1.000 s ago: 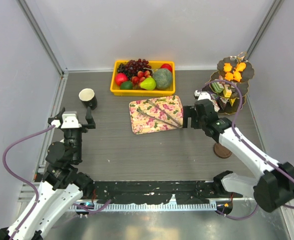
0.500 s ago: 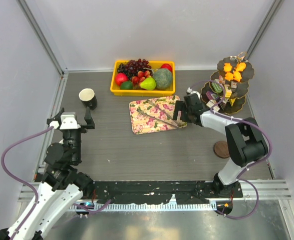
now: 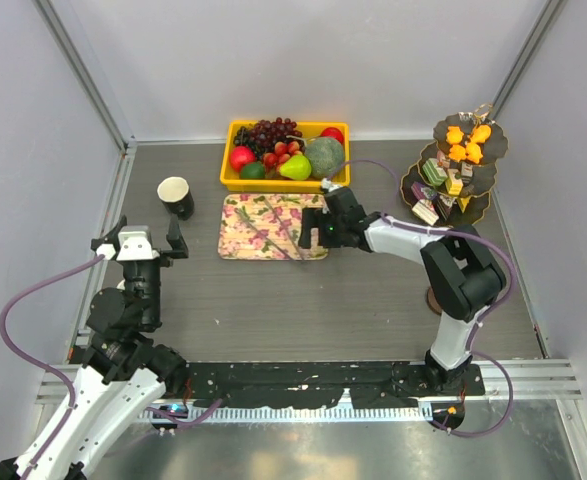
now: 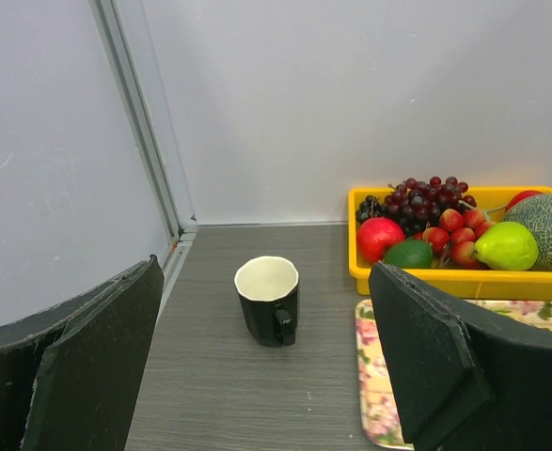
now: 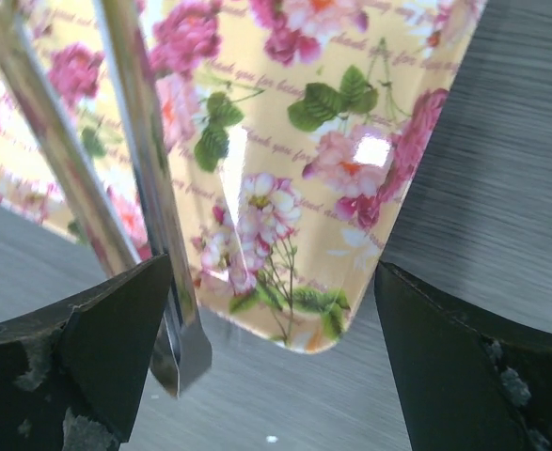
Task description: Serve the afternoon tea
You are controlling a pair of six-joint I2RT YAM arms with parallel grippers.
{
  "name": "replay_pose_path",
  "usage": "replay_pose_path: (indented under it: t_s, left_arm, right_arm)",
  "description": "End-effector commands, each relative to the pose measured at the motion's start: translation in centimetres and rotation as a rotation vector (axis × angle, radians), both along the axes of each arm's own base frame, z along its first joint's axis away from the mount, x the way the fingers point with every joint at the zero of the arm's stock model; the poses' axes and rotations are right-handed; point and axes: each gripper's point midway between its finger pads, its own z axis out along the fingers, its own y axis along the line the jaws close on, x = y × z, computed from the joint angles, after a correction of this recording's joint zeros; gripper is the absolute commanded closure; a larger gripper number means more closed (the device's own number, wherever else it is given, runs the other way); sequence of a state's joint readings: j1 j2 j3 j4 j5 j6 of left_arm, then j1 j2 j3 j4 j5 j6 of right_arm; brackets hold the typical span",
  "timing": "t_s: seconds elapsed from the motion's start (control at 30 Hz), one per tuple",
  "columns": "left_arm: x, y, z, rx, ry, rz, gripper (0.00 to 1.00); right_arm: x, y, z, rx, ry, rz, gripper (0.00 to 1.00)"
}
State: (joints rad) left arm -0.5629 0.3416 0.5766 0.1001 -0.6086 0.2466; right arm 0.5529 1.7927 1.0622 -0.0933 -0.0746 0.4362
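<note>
The black cup (image 3: 176,196) stands upright at the left; in the left wrist view it (image 4: 268,301) sits ahead of my open, empty left gripper (image 4: 266,274), which is near the left edge (image 3: 140,245). The dark gold-rimmed stand (image 3: 493,180) is at the far right, with orange pastries (image 3: 466,140) on top and cake pieces (image 3: 441,175) on the lower tiers. My right gripper (image 3: 318,232) is open, its jaws either side of a corner of the floral tray (image 5: 304,141), not closed on it (image 5: 274,282).
Metal tongs (image 5: 144,188) lie on the floral tray (image 3: 263,227). A yellow bin of fruit (image 3: 233,180) stands just behind the tray. A brown round coaster (image 3: 435,300) lies at the right, partly hidden by the right arm. Grey walls enclose the table.
The right arm has reached left, and the floral tray with the tongs has slid left and squared up in front of the fruit bin. The left arm has barely moved.
</note>
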Motion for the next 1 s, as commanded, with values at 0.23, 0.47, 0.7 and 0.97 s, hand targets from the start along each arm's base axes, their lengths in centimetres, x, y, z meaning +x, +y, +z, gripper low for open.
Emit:
replay_pose_path:
  t_s: [0.23, 0.47, 0.7, 0.97]
  left_arm:
    - [-0.5, 0.5, 1.4, -0.027, -0.051, 0.01, 0.01]
    - [-0.5, 0.6, 1.5, -0.028, -0.052, 0.017, 0.01]
    - [-0.3, 0.4, 1.3, -0.026, -0.045, 0.013, 0.01]
    - [-0.3, 0.4, 1.2, -0.026, -0.045, 0.013, 0.01]
  right_arm:
    - [1.2, 0.4, 9.2, -0.069, -0.169, -0.073, 0.05]
    - [-4.1, -13.5, 9.5, -0.282, -0.095, -0.426, 0.05]
    - [-11.5, -25.0, 6.1, -0.354, 0.03, -0.813, 0.04]
    - [-16.3, -31.5, 2.6, -0.355, 0.144, -1.14, 0.04]
